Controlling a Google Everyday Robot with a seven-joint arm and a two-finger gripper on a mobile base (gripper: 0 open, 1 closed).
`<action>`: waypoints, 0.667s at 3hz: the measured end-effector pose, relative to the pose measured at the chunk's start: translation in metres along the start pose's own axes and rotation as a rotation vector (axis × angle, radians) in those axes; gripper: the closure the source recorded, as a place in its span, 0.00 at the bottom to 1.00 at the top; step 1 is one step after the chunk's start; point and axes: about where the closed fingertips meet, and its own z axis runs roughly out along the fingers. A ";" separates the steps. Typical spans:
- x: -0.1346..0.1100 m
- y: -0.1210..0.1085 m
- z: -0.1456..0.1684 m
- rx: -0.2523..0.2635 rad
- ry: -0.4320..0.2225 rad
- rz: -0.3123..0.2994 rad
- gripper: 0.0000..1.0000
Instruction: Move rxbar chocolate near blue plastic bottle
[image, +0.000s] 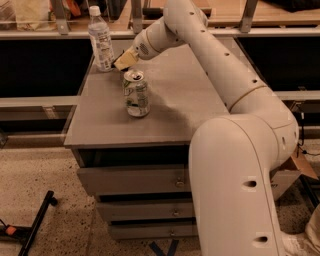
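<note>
Hovering just right of the bottle (101, 40), down by its lower half, the gripper (124, 61) is hanging low over the table (100, 120), and I'm not managing to tell whether it's clamped on anything. The snack bar isn't showing clearly. I'm guessing it's tucked at the gripper tip, so close beside the bottle. It's going to be handling light, thin and a bit slick, so pinching across the narrow width is looking best. The soda can (136, 94) is standing a little nearer the camera than the bottle, just in front of the gripper, and both are looking easy to knock over.
</note>
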 end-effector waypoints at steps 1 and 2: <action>0.001 0.002 0.004 -0.006 0.002 0.000 0.35; 0.001 0.003 0.008 -0.011 0.004 0.001 0.13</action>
